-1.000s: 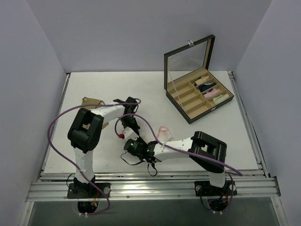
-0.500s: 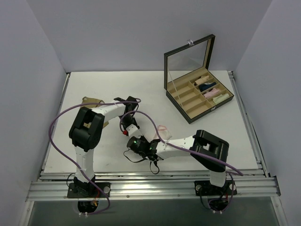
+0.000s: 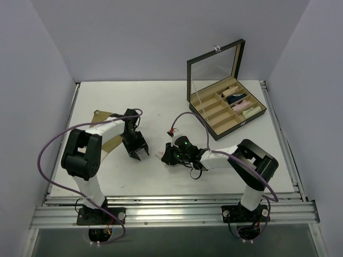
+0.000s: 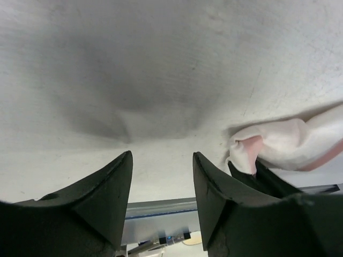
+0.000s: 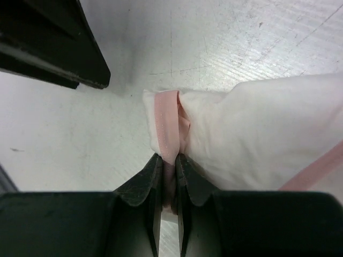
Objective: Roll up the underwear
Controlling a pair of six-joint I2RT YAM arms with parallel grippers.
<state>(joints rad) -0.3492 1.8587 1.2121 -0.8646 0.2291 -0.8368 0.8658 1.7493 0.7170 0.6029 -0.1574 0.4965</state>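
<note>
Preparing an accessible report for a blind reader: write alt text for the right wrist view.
The fingers of the right gripper are pinched shut on the pink-edged corner of the white underwear, which lies on the pale table. A dark finger of the left gripper shows at upper left, clear of the cloth.

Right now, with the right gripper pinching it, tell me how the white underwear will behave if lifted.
Probably floppy: the white underwear lies in soft folds and would likely drape from the right gripper, which pinches only its pink edging. Likely light, being thin cloth. It may unfold as it rises.
</note>
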